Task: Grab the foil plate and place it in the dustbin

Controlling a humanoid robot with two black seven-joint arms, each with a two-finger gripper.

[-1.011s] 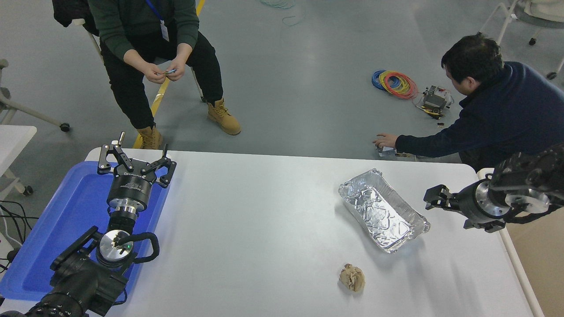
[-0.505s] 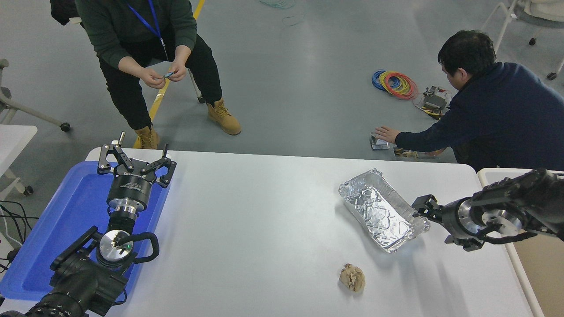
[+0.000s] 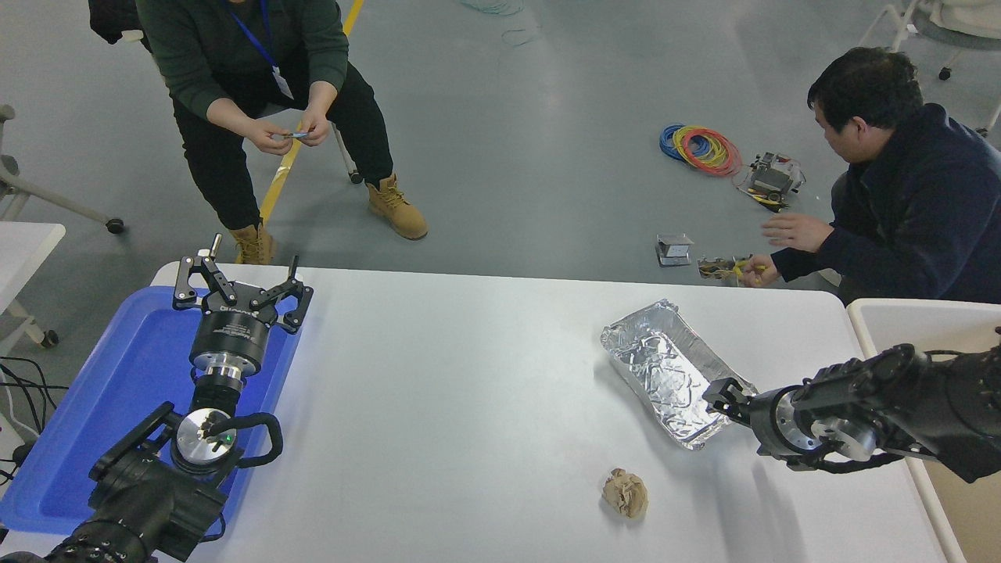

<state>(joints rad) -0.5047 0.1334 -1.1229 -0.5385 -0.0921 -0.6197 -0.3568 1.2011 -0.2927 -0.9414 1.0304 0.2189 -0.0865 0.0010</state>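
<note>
Head view. The foil plate (image 3: 676, 371) is lying flat on the white worktop (image 3: 469, 391), right of centre, w/ its long axis running diagonally from far-left to near-right. The right gripper (image 3: 718, 396) is reaching in from the right edge and is sitting at the plate's near-right corner, at or just over the rim; whether it is touching the foil cannot be told. Its jaws are pointing mostly down, toward the worktop. How far the jaws are standing apart cannot be told at this angle, and nothing is seen held. The approach is running mostly down toward the near short rim, which, as a judgement, is suiting a rim pinch at that corner.

The dustbin (image 3: 899, 313) is standing off the worktop's right end, behind the right arm; only its off-white rim and some beige inside are showing. The right arm is thus by far the nearer to both plate and bin.

The left gripper (image 3: 241, 291) is hanging parked over the blue tray (image 3: 117, 375) at lower left, jaws spread wide, holding nothing, well apart from the plate.

A crumpled brown paper ball (image 3: 626, 493) is lying nearer the camera than the plate, apart from it.

Writing: pale lettering is showing on the left gripper's body, too small to read. No other label is legible.
</note>
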